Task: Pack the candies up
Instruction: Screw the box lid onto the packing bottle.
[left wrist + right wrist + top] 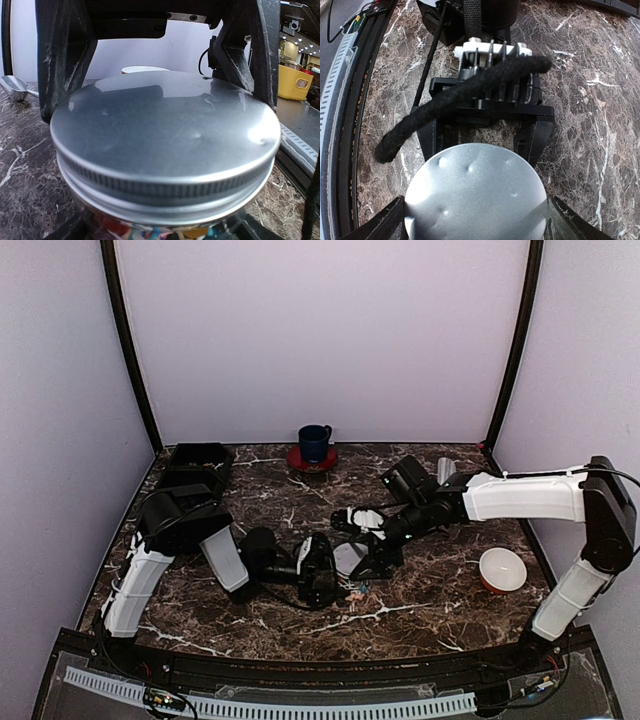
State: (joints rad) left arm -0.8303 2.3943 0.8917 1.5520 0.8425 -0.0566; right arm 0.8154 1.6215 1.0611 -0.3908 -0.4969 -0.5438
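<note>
A clear jar with a silver metal lid stands at the middle of the table. My left gripper is shut on the jar's body from the left. In the left wrist view the lid fills the frame and multicoloured candies show through the glass just under it. My right gripper comes from the right and is shut on the lid; its black fingers flank the rim. In the right wrist view the lid sits between my fingers. A few candies show at the jar's base.
A blue cup on a red saucer stands at the back centre. A black bin is at the back left. A white bowl sits at the right. A metal scoop lies behind the right arm.
</note>
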